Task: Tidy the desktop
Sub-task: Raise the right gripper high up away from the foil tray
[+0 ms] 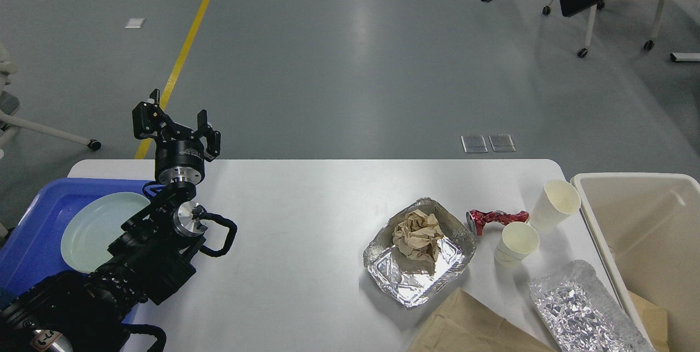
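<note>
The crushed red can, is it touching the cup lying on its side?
Cannot tell. In the head view the red can's right end meets the tipped cup's outline with no visible gap, but one could simply lie behind the other.

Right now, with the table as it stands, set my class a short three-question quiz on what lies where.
1. True or false: the crumpled brown paper lies in the foil tray.
2. How many paper cups stand on the desktop?
3. What lies in the blue tray? A) crushed red can B) pale green plate C) paper bag

Key: 1 true; 2 two; 3 B.
</note>
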`<action>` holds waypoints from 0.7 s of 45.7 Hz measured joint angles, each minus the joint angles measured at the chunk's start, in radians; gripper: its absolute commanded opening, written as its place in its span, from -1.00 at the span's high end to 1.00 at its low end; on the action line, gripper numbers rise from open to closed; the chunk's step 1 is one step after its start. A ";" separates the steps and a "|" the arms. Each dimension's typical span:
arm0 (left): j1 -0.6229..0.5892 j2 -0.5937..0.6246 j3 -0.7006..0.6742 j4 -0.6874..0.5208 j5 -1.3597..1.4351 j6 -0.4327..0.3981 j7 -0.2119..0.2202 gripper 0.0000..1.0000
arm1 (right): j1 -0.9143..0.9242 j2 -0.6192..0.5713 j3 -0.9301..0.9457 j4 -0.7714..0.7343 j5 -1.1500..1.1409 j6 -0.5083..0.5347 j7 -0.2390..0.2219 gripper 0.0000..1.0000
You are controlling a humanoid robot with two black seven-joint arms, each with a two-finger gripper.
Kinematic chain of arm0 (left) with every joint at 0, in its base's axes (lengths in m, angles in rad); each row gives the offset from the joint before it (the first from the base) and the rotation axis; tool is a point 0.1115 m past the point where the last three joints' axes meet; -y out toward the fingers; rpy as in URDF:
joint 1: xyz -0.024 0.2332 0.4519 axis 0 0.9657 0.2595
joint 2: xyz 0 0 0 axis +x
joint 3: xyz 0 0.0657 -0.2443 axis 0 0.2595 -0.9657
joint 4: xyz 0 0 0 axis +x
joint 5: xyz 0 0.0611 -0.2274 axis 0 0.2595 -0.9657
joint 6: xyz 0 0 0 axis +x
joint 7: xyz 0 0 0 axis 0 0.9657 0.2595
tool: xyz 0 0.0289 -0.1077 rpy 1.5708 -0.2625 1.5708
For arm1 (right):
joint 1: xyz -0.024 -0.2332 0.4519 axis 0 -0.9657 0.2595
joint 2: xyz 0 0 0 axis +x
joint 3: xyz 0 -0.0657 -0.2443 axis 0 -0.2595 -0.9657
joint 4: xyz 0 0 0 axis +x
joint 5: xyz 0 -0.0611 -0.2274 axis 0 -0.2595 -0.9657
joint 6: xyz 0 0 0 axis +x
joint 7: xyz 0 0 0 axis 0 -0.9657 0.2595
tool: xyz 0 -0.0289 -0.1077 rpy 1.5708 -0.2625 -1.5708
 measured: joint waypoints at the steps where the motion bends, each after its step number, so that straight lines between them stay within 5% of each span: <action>1: 0.000 0.000 0.000 0.000 0.000 0.000 0.000 -1.00 | 0.000 0.000 0.002 -0.004 0.000 0.000 0.000 -1.00; 32: 0.000 0.000 0.000 0.000 0.000 0.000 -0.004 -1.00 | -0.056 -0.015 0.011 -0.062 0.000 0.000 0.000 -1.00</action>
